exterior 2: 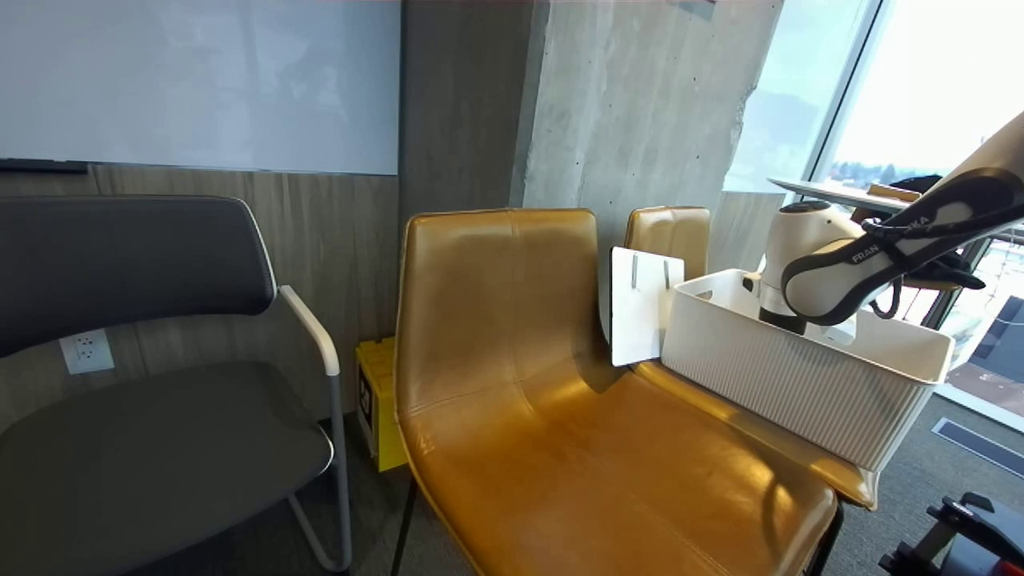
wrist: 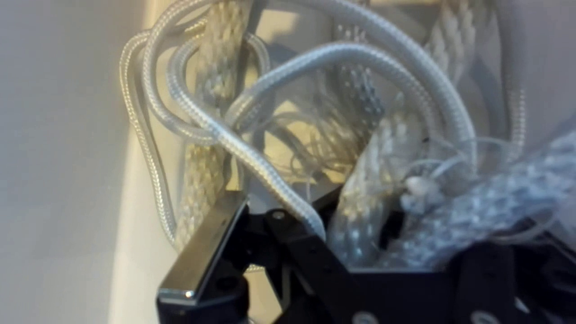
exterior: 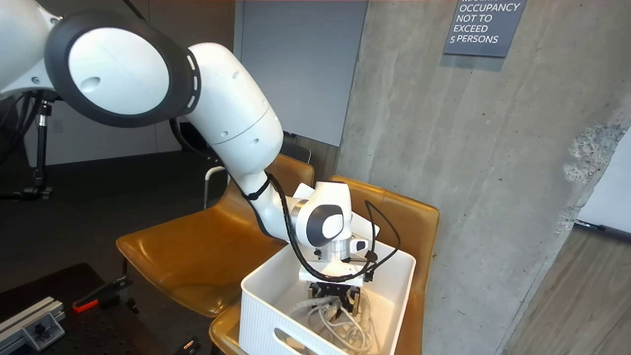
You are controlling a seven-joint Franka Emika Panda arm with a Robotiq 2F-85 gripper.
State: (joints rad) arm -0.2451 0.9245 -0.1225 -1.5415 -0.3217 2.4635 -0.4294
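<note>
My gripper (exterior: 336, 301) points down inside a white ribbed bin (exterior: 268, 315), its fingers apart. Pale ropes (exterior: 355, 334) lie tangled in the bin around and between the fingers. In the wrist view, a thin shiny white cord (wrist: 265, 173) loops in front and runs down against the gripper's black linkage. A thick braided rope (wrist: 486, 220) crosses the right side and hides the right finger. The left finger pad (wrist: 204, 252) is brass-coloured and stands well out to the left. In an exterior view the bin (exterior 2: 792, 384) hides the gripper; only the wrist shows above its rim.
The bin stands on a tan chair, beside another tan chair (exterior 2: 512, 320). A white panel (exterior 2: 636, 308) leans behind the bin. A concrete wall (exterior: 493, 162) is behind. A dark table with a metal rail (exterior: 29, 323) is at front left. A grey armchair (exterior 2: 152, 448) stands further off.
</note>
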